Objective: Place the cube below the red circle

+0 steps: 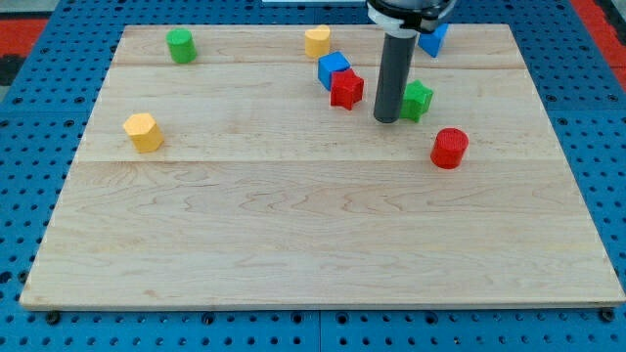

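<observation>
The blue cube (pixel 333 68) sits at the view's top centre, touching the red star block (pixel 346 88) at its lower right. The red circle, a red cylinder (pixel 450 148), stands at the right, lower than the cube. My tip (pixel 386 119) rests on the board between the red star and a green star block (pixel 418 100), close against the green block's left side. It is right of and below the blue cube and left of and above the red cylinder.
A yellow heart-like block (pixel 317 41) lies above the blue cube. Another blue block (pixel 433 39) shows at the top right, partly behind the arm. A green cylinder (pixel 180 45) is at top left, a yellow hexagon block (pixel 143 131) at left. The wooden board (pixel 293 235) lies on a blue pegboard.
</observation>
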`<state>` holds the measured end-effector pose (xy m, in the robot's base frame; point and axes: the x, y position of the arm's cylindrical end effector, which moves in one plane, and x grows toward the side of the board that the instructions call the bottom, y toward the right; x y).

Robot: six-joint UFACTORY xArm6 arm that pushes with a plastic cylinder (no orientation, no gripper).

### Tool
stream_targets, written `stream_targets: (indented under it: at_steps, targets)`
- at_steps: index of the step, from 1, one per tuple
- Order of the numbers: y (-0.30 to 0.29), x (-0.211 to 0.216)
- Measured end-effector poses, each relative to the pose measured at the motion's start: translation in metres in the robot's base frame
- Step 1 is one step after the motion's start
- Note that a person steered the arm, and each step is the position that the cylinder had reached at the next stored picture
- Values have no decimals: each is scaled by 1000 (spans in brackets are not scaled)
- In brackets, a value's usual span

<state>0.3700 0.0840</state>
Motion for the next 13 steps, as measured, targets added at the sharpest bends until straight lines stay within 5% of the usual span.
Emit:
stream_targets:
  at_steps: [4, 6, 7, 9, 11, 13]
  targets:
    - [-9, -66]
    - [-87, -85]
    - [-126, -47]
    - [-99, -75]
    - [-184, -106]
    - [-152, 1]
